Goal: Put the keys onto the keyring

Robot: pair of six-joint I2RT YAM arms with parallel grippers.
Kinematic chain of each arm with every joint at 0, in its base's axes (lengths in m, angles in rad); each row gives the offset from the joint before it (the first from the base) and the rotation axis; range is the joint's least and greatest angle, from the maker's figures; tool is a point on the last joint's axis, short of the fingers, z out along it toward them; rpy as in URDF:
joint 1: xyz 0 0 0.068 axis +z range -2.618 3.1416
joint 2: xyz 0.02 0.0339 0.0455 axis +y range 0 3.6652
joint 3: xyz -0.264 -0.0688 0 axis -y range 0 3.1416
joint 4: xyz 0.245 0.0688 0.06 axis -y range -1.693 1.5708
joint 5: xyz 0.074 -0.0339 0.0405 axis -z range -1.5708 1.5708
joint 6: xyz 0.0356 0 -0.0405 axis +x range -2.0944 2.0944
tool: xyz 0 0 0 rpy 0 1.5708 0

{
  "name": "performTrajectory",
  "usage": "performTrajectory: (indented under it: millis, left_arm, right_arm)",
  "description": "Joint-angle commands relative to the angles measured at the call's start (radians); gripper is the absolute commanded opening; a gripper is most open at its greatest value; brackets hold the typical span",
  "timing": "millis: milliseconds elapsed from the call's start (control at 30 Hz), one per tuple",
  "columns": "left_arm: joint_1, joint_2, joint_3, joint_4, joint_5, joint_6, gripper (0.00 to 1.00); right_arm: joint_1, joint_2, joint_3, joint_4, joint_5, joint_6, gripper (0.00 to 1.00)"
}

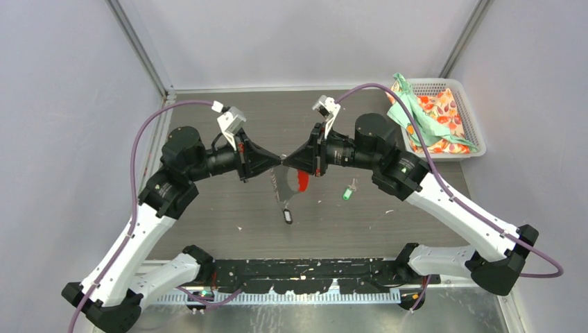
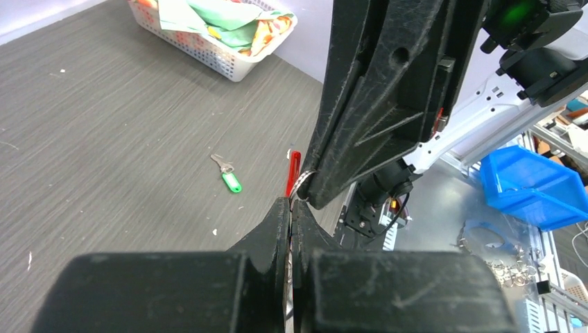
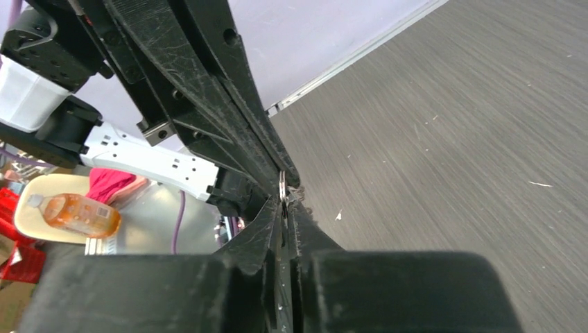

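A grey metal keyring with a long red plastic tab (image 1: 301,182) hangs above the middle of the worktop (image 1: 222,208), the tab's long axis pointing straight down. The left fingers (image 2: 267,232) are clenched on its ring. The right fingers (image 3: 253,232) crowd in opposite, nearly together; I cannot tell if they grip. There are two small silver keys: the black-tagged key (image 1: 288,216) just nearer, the green-tagged key (image 1: 349,191) to the right. One white basket (image 1: 476,132) sits far right.
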Motion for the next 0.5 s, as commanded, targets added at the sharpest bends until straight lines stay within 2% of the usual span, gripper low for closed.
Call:
performTrajectory:
  millis: [0, 100, 167, 200, 267, 300, 367, 467]
  left_arm:
    - [0.004, -0.001, -0.009, 0.056, 0.016, 0.013, 0.0]
    - [0.004, 0.001, -0.032, 0.048, 0.029, 0.04, 0.0]
    - [0.004, 0.002, -0.041, 0.037, 0.043, 0.064, 0.01]
    - [0.004, 0.001, -0.042, 0.027, 0.051, 0.082, 0.08]
    - [0.004, -0.005, -0.039, -0.001, 0.056, 0.129, 0.33]
    - [0.004, -0.01, -0.038, -0.017, 0.059, 0.158, 0.41]
    - [0.004, -0.025, -0.032, -0.05, 0.069, 0.235, 0.47]
    - [0.004, -0.039, -0.013, -0.117, 0.117, 0.35, 0.48]
  right_arm:
    - [0.006, -0.015, 0.007, 0.071, 0.027, 0.01, 0.03]
    - [0.007, -0.007, 0.016, 0.042, 0.016, 0.006, 0.01]
    - [0.007, 0.001, 0.038, -0.036, 0.012, -0.012, 0.01]
    - [0.006, 0.007, 0.055, -0.089, 0.014, -0.026, 0.01]
    - [0.007, 0.013, 0.088, -0.202, 0.027, -0.057, 0.01]
    - [0.007, 0.018, 0.107, -0.263, 0.031, -0.076, 0.01]
    - [0.007, 0.029, 0.141, -0.385, 0.037, -0.111, 0.01]
    - [0.007, 0.045, 0.189, -0.529, 0.014, -0.161, 0.01]
